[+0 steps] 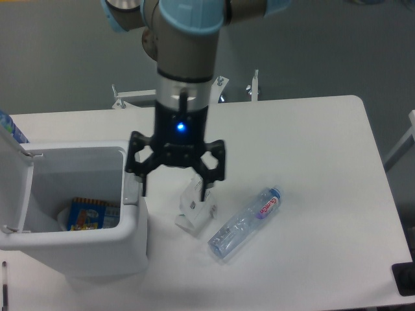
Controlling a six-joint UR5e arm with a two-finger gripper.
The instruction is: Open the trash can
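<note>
The white trash can [133, 233] stands at the table's front left. Its lid [14, 188] is swung up and stands at the left side, so the inside shows. A blue and orange packet [91, 214] lies at the bottom. My gripper [174, 184] hangs just right of the can's right rim, fingers spread wide and empty. Its left finger [139, 178] is at the rim where the latch sits; the latch itself still shows.
A small white box [196, 210] lies right below the gripper. A clear plastic bottle [245, 223] with a blue cap lies on its side to the right. A metal bracket [136, 96] is at the table's back edge.
</note>
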